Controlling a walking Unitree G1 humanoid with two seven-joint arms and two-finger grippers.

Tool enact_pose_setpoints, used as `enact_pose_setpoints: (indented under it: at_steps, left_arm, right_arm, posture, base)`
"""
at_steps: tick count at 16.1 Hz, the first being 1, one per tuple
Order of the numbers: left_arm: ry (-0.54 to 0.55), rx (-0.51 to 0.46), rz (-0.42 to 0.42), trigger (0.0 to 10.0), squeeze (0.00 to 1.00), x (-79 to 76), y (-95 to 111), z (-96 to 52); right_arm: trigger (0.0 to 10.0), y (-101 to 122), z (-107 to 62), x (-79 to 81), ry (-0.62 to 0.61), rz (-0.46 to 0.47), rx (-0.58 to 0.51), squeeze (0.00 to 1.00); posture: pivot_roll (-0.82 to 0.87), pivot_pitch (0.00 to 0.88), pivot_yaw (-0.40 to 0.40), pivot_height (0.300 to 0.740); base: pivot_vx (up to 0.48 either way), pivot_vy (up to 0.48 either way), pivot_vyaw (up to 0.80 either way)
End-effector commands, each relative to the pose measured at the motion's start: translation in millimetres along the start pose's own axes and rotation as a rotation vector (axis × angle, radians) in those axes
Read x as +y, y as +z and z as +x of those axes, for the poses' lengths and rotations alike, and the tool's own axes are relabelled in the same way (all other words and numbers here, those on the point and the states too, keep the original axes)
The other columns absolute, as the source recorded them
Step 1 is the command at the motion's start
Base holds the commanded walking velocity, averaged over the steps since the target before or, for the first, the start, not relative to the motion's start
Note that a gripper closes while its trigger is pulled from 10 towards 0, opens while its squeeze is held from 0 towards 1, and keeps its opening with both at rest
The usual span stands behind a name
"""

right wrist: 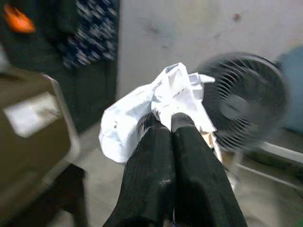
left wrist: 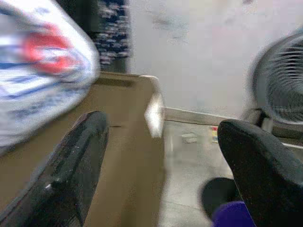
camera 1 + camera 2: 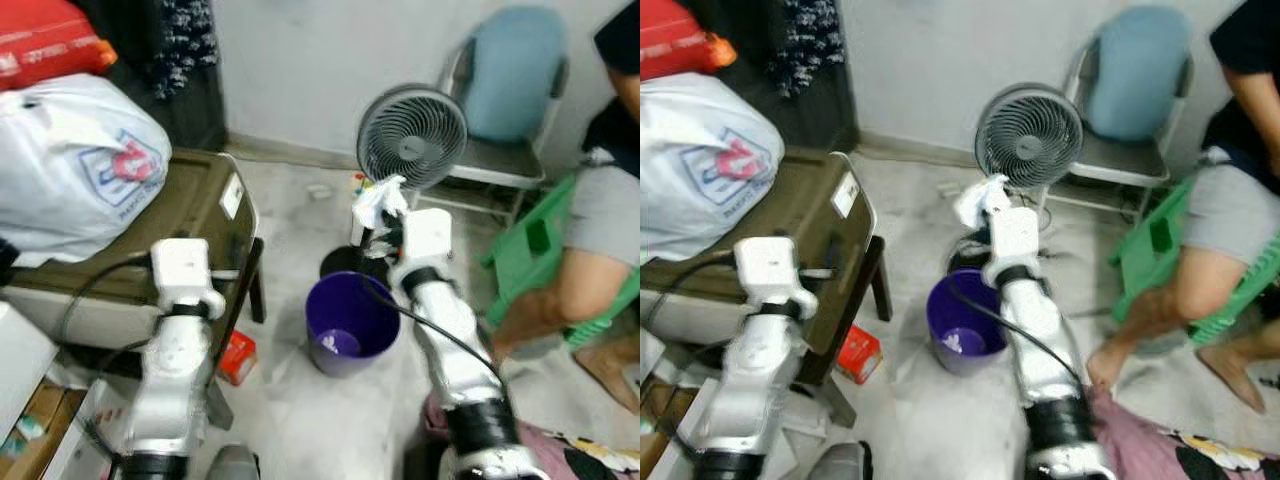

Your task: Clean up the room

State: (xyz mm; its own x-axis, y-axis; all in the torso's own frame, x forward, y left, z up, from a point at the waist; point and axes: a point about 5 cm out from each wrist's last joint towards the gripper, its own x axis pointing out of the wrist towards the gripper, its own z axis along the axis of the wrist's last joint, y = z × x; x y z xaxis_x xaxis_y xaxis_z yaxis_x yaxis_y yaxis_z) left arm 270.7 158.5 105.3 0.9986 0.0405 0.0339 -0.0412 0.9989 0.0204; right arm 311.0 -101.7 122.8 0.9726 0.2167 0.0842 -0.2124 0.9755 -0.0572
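Person (image 3: 600,230) sits at right by a green stool (image 3: 540,240). Brown case (image 3: 190,210) at left carries a white bag (image 3: 70,170). Grey fan (image 3: 412,137) stands behind the purple bin (image 3: 352,322); bin is on the floor between the arms. Right pincer (image 1: 163,120) clenched on crumpled paper (image 1: 156,101), held above the bin's far rim, in front of the fan. Left pincer (image 2: 161,161) released, fingers wide apart, beside the case.
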Motion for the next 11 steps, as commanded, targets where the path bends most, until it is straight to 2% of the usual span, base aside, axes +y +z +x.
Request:
enact_pose_setpoints:
  at_steps: [1, 11]
  left_arm:
    - [-0.012, -0.008, -0.008, 10.0, 0.00, -5.3, 2.3, 0.2]
    - [-0.051, -0.015, -0.047, 10.0, 0.00, -8.5, 4.2, -1.7]
  right_arm:
    - [10.0, -0.3, -0.1, -7.5, -0.021, -0.012, 0.000, 0.00]
    - [10.0, -3.7, -0.2, -7.6, -0.027, 0.025, 0.023, 0.00]
  posture:
    - [0.07, 0.000, -0.068, 0.740]
    - [0.06, 0.000, -0.070, 0.740]
  base:
    - [0.000, 0.000, 0.66]
    - [0.000, 0.000, 0.00]
